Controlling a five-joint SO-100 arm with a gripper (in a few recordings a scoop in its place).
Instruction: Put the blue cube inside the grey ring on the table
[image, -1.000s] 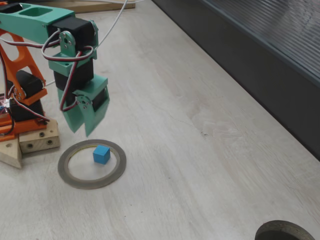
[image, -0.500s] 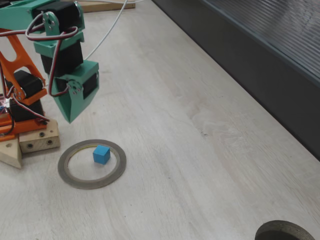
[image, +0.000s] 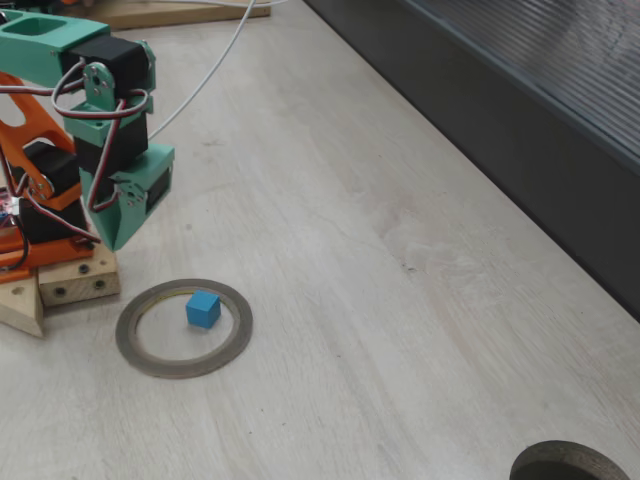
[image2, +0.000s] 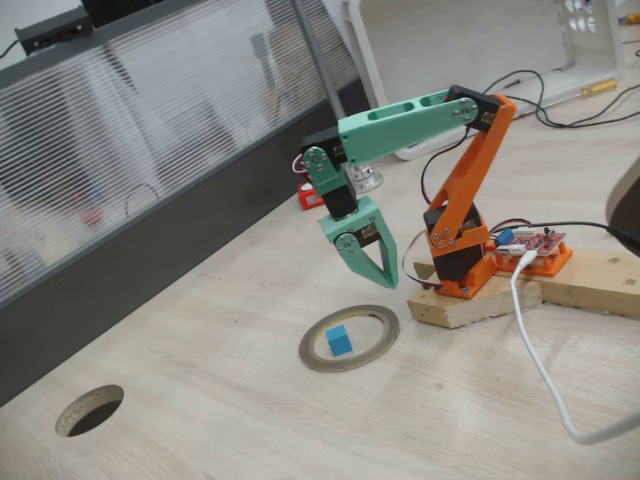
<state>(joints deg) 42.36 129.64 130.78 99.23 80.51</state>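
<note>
Cube (image: 203, 309) sits on the table (image: 400, 300) inside the ring (image: 183, 328), toward the ring's upper-right part in a fixed view, not touching the rim. Same in the other fixed view: cube (image2: 339, 341) within the ring (image2: 349, 338), roughly centred, flat on one face. Ring lies flat on the table (image2: 200, 420).

Gripper (image: 118, 238) hangs in the air above and left of the ring, pointing down, well clear of the cube. It holds nothing. In a fixed view the fingers look pressed together into one green wedge; in the other fixed view the gripper (image2: 384, 281) shows two fingers meeting at the tips with a narrow triangular gap higher up. So jaws read as closed, empty.

Arm (image2: 410, 120) is green with an orange lower link, folded back toward its base. Base sits on a wood block (image2: 520, 290) just beside the ring. A white cable (image2: 540, 370) runs from the base across the table.

Dark ribbed panel (image: 520, 90) borders the table along the right in a fixed view. A round hole (image2: 90, 410) in the table sits well apart from the ring; its dark edge (image: 570, 463) shows at the bottom right corner in a fixed view.
</note>
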